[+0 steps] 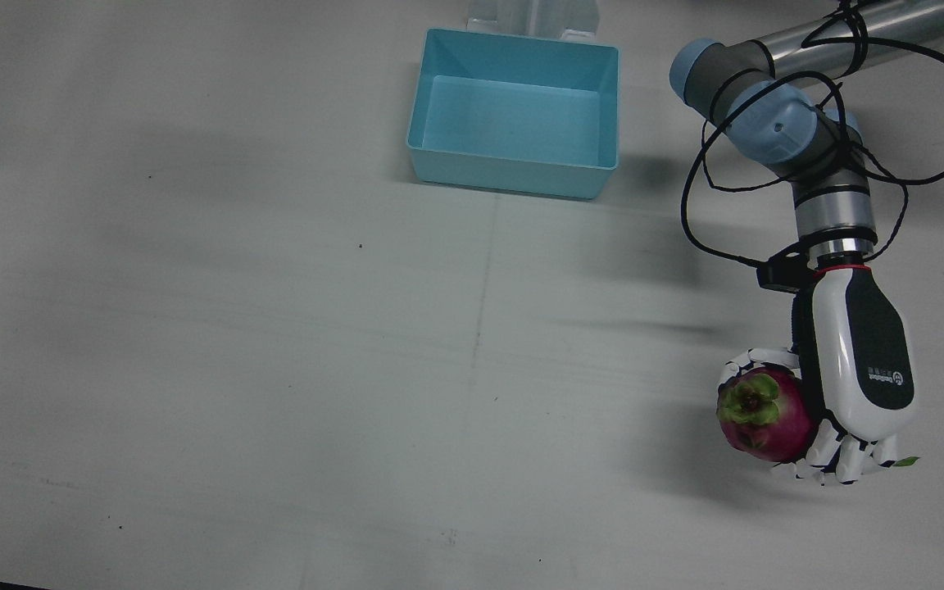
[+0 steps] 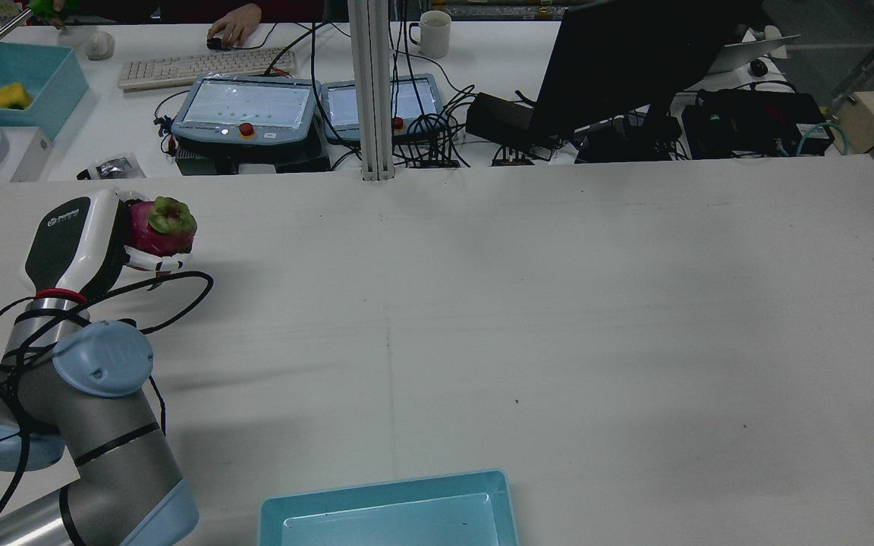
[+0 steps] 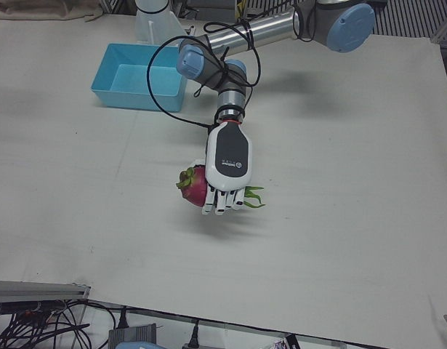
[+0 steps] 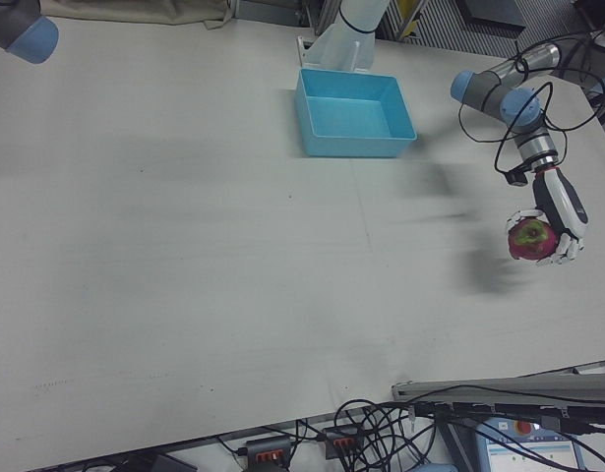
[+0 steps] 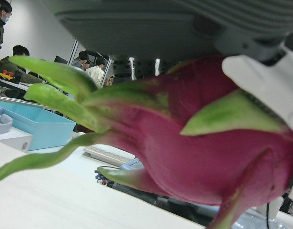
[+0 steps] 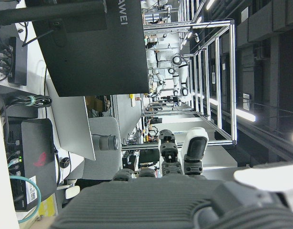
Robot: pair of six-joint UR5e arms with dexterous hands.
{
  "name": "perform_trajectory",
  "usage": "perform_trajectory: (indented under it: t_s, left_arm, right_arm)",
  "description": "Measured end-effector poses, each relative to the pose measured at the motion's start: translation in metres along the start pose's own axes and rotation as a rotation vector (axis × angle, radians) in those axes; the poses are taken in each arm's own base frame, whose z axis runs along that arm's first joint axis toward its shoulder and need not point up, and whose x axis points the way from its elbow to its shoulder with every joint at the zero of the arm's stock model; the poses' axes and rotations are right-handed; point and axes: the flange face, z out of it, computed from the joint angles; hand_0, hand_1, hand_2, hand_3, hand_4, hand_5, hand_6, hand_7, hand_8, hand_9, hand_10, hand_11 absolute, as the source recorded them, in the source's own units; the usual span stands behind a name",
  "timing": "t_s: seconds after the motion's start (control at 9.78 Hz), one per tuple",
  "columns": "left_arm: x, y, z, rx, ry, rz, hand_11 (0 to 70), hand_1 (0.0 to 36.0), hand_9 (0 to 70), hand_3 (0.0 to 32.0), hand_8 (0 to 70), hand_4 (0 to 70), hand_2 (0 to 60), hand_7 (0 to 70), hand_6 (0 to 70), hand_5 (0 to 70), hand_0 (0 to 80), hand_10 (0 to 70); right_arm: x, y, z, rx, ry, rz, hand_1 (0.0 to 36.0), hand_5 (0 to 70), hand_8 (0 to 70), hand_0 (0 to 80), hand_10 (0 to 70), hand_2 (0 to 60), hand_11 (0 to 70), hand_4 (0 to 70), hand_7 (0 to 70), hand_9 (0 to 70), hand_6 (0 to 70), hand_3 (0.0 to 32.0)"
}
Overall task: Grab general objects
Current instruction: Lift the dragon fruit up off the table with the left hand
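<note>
A pink-red dragon fruit (image 1: 763, 422) with green scales is held in my left hand (image 1: 861, 360), whose fingers are wrapped round it. The hand holds it above the white table, with its shadow cast off to the side. The fruit (image 2: 160, 227) and the hand (image 2: 77, 239) show at the far left in the rear view. The fruit (image 5: 198, 152) fills the left hand view. Only the right hand view shows my right hand (image 6: 179, 200), whose fingers (image 6: 196, 148) are stretched out and hold nothing.
An empty light-blue bin (image 1: 513, 176) stands at the robot's side of the table, near the middle; it also shows in the rear view (image 2: 384, 493). Black cables loop round the left arm (image 1: 775, 131). A desk with monitors and a keyboard (image 2: 202, 68) lies beyond the table.
</note>
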Motion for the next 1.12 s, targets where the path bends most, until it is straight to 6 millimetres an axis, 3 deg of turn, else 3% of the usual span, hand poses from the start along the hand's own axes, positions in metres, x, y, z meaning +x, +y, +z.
perform_trajectory:
  t_s: [0.2, 0.31, 0.51, 0.61, 0.72, 0.92, 1.12]
  left_arm:
    - [0.062, -0.002, 0.016, -0.02, 0.017, -0.126, 70.0, 17.5, 68.7, 0.0, 52.2, 70.0, 60.0, 70.0, 46.6, 70.0, 45.9, 67.2]
    - [0.094, -0.004, 0.027, -0.056, 0.026, -0.183, 70.0, 20.2, 70.0, 0.0, 52.1, 70.0, 60.0, 70.0, 47.4, 70.0, 45.9, 69.3]
    - [0.149, -0.016, 0.053, -0.171, 0.054, -0.315, 70.0, 17.2, 70.0, 0.0, 53.7, 70.0, 60.0, 70.0, 50.3, 70.0, 46.5, 70.0]
    - [0.165, -0.019, 0.064, -0.242, 0.071, -0.386, 70.0, 12.9, 70.0, 0.0, 56.1, 70.0, 60.0, 70.0, 52.4, 70.0, 46.4, 70.0]
    - [0.171, -0.022, 0.072, -0.314, 0.083, -0.467, 70.0, 9.7, 70.0, 0.0, 57.2, 70.0, 60.0, 70.0, 52.1, 70.0, 45.6, 69.2]
    - [0.157, -0.035, 0.079, -0.419, 0.063, -0.642, 70.0, 7.6, 70.0, 0.0, 57.3, 70.0, 60.0, 70.0, 52.1, 70.0, 45.8, 68.6]
    - [0.142, -0.053, 0.066, -0.492, 0.055, -0.738, 70.0, 9.8, 70.0, 0.0, 56.2, 70.0, 60.0, 70.0, 52.1, 70.0, 46.4, 67.8]
  right_arm:
    - [0.0, 0.0, 0.0, 0.0, -0.001, 0.0, 0.0, 0.0, 0.0, 0.0, 0.0, 0.0, 0.0, 0.0, 0.0, 0.0, 0.0, 0.0]
    - [0.0, 0.0, 0.0, 0.0, -0.001, 0.0, 0.0, 0.0, 0.0, 0.0, 0.0, 0.0, 0.0, 0.0, 0.0, 0.0, 0.0, 0.0]
    - [0.0, -0.001, -0.001, 0.001, -0.001, 0.001, 0.0, 0.0, 0.0, 0.0, 0.0, 0.0, 0.0, 0.0, 0.0, 0.0, 0.0, 0.0]
    - [0.0, -0.001, -0.001, 0.001, -0.001, 0.001, 0.0, 0.0, 0.0, 0.0, 0.0, 0.0, 0.0, 0.0, 0.0, 0.0, 0.0, 0.0]
    - [0.0, -0.001, -0.001, 0.002, 0.0, 0.001, 0.0, 0.0, 0.0, 0.0, 0.0, 0.0, 0.0, 0.0, 0.0, 0.0, 0.0, 0.0]
    - [0.0, -0.002, -0.001, 0.003, 0.0, 0.001, 0.0, 0.0, 0.0, 0.0, 0.0, 0.0, 0.0, 0.0, 0.0, 0.0, 0.0, 0.0]
    - [0.0, -0.002, -0.001, 0.004, 0.0, 0.002, 0.0, 0.0, 0.0, 0.0, 0.0, 0.0, 0.0, 0.0, 0.0, 0.0, 0.0, 0.0]
